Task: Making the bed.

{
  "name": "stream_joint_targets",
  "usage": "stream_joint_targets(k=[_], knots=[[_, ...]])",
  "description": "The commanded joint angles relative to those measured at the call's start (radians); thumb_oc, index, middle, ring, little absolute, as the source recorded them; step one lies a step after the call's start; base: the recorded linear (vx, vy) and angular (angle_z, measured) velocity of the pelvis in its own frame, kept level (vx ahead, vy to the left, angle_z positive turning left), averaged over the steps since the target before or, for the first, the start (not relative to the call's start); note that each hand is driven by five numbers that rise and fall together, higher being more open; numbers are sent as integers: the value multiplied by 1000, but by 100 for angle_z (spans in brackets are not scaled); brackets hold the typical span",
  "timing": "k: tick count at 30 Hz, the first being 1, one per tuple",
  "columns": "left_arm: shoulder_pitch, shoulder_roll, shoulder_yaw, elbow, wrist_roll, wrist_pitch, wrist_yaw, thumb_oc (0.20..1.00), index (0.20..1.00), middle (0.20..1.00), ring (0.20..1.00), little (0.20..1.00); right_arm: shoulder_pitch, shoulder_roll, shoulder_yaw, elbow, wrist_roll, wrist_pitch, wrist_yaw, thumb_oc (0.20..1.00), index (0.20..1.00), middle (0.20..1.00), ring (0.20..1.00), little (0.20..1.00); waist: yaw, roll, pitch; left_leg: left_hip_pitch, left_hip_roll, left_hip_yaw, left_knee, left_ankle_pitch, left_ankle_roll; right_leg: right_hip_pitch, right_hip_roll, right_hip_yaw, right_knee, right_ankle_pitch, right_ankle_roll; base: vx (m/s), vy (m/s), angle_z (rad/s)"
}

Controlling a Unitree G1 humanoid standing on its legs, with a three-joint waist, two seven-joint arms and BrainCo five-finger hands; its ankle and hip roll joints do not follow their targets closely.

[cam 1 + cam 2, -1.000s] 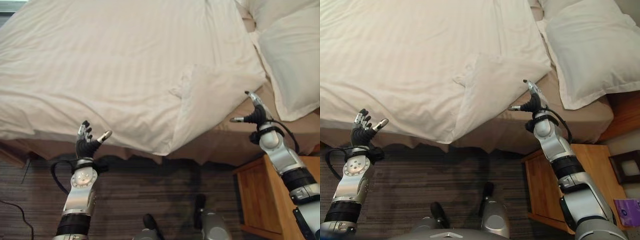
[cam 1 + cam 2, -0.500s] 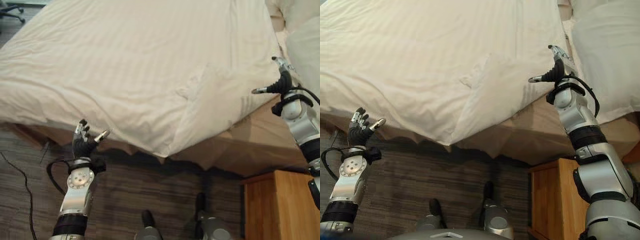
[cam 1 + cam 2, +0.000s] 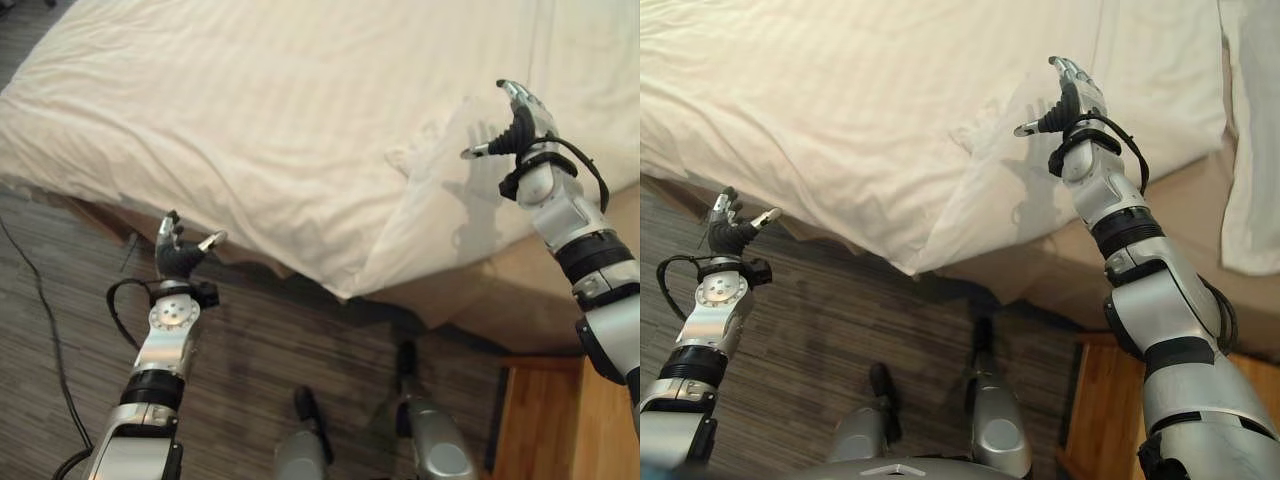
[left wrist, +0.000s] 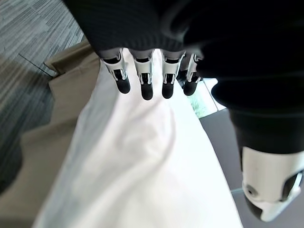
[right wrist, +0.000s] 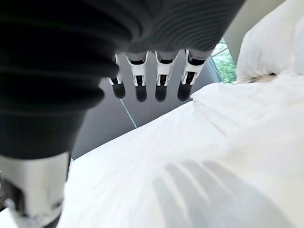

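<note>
Hovering with fingers spread and empty, the right hand [image 3: 520, 125] over the duvet [image 3: 290, 130], the left hand [image 3: 178, 255] beside its hanging edge, could just bunch it further.

The bed [image 3: 300, 120] was viewed from above by both eye views, facing twelve o'clock, sharing its duvet [image 3: 840, 100]. It was seen closely along each hand by the wrist views.
</note>
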Motion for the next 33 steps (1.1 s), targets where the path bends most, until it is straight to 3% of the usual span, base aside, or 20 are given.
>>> stream_joint_targets(k=[1, 3, 4, 5, 9, 27, 33], knots=[[-1, 37, -7, -64, -35, -50, 6, 1000, 1000, 1000, 1000, 1000, -58, -38, 49, 0, 42, -37, -52, 1000, 1000, 1000, 1000, 1000, 20, -56, -29, -2, -41, 84, 105, -193, -17, 60, -50, 34, 8, -135, 85, 170, -16, 27], [19, 33, -12, -77, -26, -39, 0, 1000, 1000, 1000, 1000, 1000, -53, -76, 46, 10, 41, -31, -48, 1000, 1000, 1000, 1000, 1000, 15, -32, -41, 43, -49, 120, -109, -118, -21, 84, -29, 30, 14, -158, 92, 186, 47, 2], [19, 33, -12, -77, -26, -39, 0, 1000, 1000, 1000, 1000, 1000, -53, -76, 46, 10, 41, -31, -48, 1000, 1000, 1000, 1000, 1000, 16, -33, -40, 45, -50, 120, -111, -117, -21, 85, -29, 30, 14, -158, 92, 211, 111, -20], [56, 31, -12, -78, -18, -26, -24, 1000, 1000, 1000, 1000, 1000, -12, -70, 38, -10, 36, -33, -31, 1000, 1000, 1000, 1000, 1000, -12, -8, -65, 100, -43, 168, -196, -110, -10, 91, -23, 19, 23, -166, 99, 126, 80, -19], [80, 18, -15, -100, -8, -25, -31, 1000, 1000, 1000, 1000, 1000, 15, -69, 23, -16, 40, -30, -29, 1000, 1000, 1000, 1000, 1000, -22, 5, -80, 131, -63, 169, -259, -81, -9, 90, -26, 7, 29, -167, 100, 82, 75, -18], [25, 32, -26, -74, 2, -37, -20, 1000, 1000, 1000, 1000, 1000, 11, -14, 61, 21, -12, -17, -26, 1000, 1000, 1000, 1000, 1000, -20, 34, -69, 81, -68, 166, -281, -65, -20, 11, -49, 30, -16, -106, 135, 17, 7, 7], [-47, 34, -39, -16, -11, -46, 9, 1000, 1000, 1000, 1000, 1000, -1, -9, 88, 62, -34, -4, -27, 1000, 1000, 1000, 1000, 1000, -11, 58, -53, 27, -68, 158, -281, -52, -28, -39, -53, 34, -23, -96, 139, -25, -58, 1]])
